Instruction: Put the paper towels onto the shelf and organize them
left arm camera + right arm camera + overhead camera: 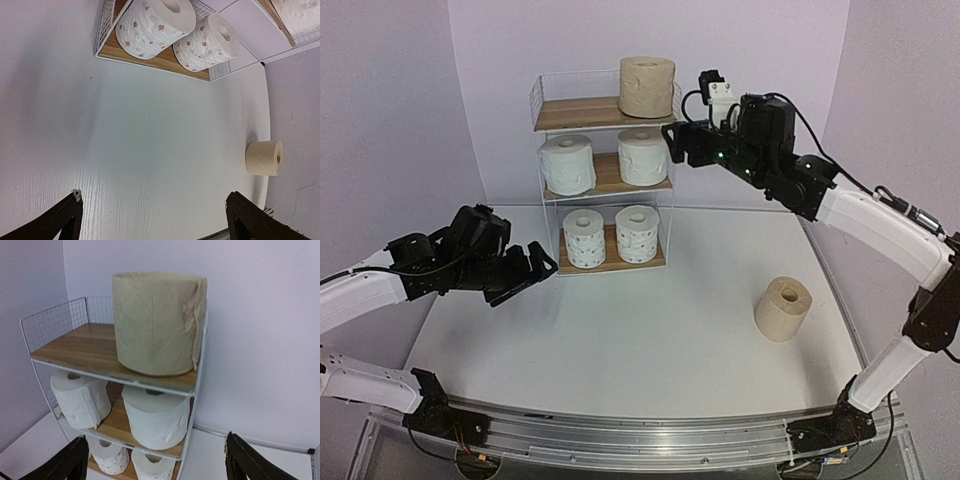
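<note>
The shelf (578,113) stands at the back of the table. A tan roll (647,86) stands on the right of its top board, two plain white rolls (567,164) on the middle board, two dotted rolls (585,238) on the bottom board. Another tan roll (783,308) lies on the table at the right, also in the left wrist view (263,158). My right gripper (670,143) is open and empty, just right of the shelf's top; the tan roll (159,322) is in its view. My left gripper (533,268) is open and empty, left of the bottom board.
The white table (620,340) ends in a metal rail (650,440) at the near edge. Purple walls close in the back and sides. The left half of the shelf's top board (82,347) is bare.
</note>
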